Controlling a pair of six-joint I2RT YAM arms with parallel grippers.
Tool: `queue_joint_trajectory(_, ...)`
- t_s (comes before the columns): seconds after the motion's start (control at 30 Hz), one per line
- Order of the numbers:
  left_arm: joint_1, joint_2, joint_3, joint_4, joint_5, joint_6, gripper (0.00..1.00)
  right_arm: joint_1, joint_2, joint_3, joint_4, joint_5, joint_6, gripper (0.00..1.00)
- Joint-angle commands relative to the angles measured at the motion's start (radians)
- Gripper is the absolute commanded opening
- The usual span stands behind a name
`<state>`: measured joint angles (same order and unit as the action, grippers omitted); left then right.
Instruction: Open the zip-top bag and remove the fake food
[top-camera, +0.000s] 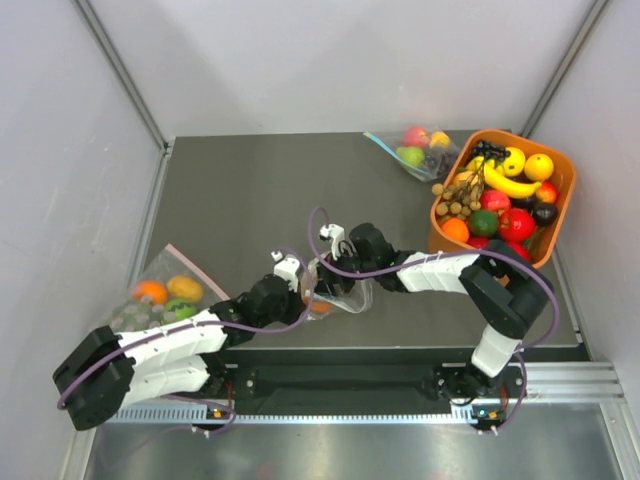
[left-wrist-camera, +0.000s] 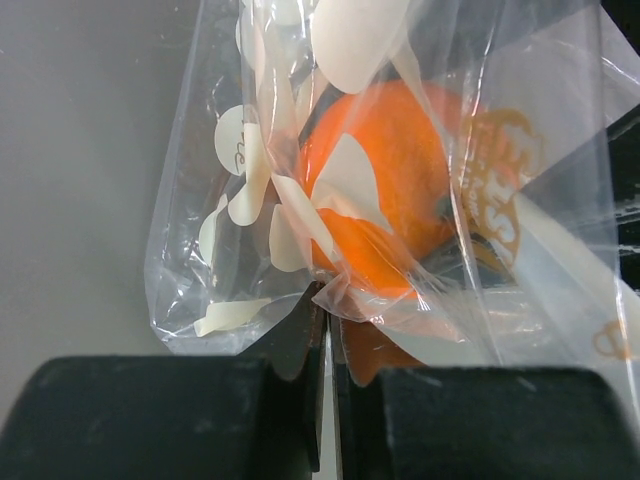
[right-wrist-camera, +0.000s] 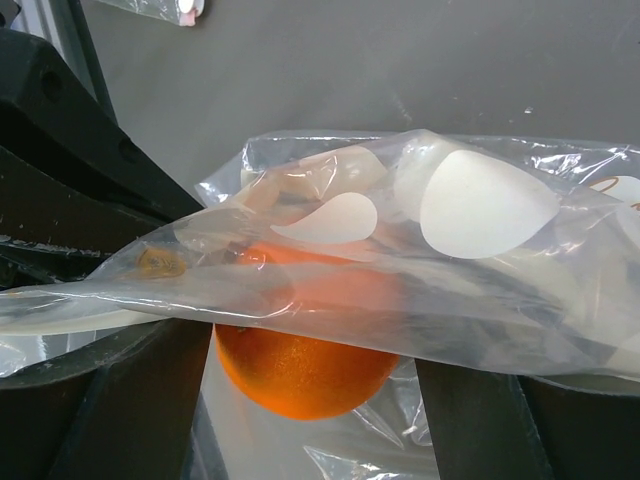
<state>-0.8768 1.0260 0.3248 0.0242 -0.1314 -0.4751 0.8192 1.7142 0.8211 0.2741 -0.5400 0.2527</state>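
Observation:
The zip-top bag, clear with white polka dots, hangs between my two grippers at the table's middle front. The fake food that shows inside it is an orange ball. In the left wrist view my left gripper is shut on a fold of the zip-top bag just below the orange ball. In the right wrist view my right gripper stands open, the orange ball low between its wide-set fingers. The zip-top bag's film drapes across them and hides their tips.
An orange bin full of toy fruit stands at the back right. A plain clear bag with a blue strip lies beside the bin. Another clear bag with a pink edge lies at the left, by the left arm.

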Motion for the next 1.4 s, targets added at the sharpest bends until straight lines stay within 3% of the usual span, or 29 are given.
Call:
queue_joint_trajectory(0.0, -0.001, 0.008, 0.025, 0.108, -0.005, 0.013, 0.07, 0.04, 0.002, 0.02, -0.021, -0.032, -0.029, 0.76)
queue_joint_trajectory(0.03, -0.001, 0.011, 0.028, 0.111, -0.005, 0.013, 0.07, 0.043, 0.001, 0.016, -0.024, -0.028, -0.029, 0.74)
queue_joint_trajectory(0.13, -0.001, 0.026, 0.042, 0.114, -0.007, 0.021, 0.07, 0.051, 0.005, 0.018, -0.038, -0.023, -0.032, 0.51)
queue_joint_trajectory(0.17, -0.001, 0.031, 0.046, 0.114, -0.013, 0.026, 0.05, 0.055, 0.007, 0.018, -0.048, -0.018, -0.032, 0.36)
queue_joint_trajectory(0.27, -0.001, 0.04, 0.062, 0.106, -0.046, 0.023, 0.0, 0.055, -0.014, 0.013, -0.079, 0.017, -0.033, 0.13)
queue_joint_trajectory(0.3, 0.001, 0.043, 0.071, 0.092, -0.075, 0.021, 0.0, 0.055, -0.025, 0.007, -0.09, 0.041, -0.036, 0.11)
queue_joint_trajectory(0.6, 0.021, 0.094, 0.114, 0.063, -0.134, 0.007, 0.0, 0.043, -0.274, -0.045, -0.191, 0.173, -0.023, 0.1)
queue_joint_trajectory(1.1, 0.105, 0.229, 0.2, 0.082, -0.086, 0.01, 0.0, -0.003, -0.611, -0.039, -0.441, 0.34, -0.047, 0.1)
queue_joint_trajectory(1.23, 0.174, 0.255, 0.22, 0.082, -0.051, 0.032, 0.0, -0.132, -0.735, -0.017, -0.533, 0.333, -0.076, 0.1)
queue_joint_trajectory(1.37, 0.257, 0.266, 0.235, 0.086, 0.006, 0.049, 0.0, -0.366, -0.838, 0.05, -0.641, 0.307, -0.145, 0.1)
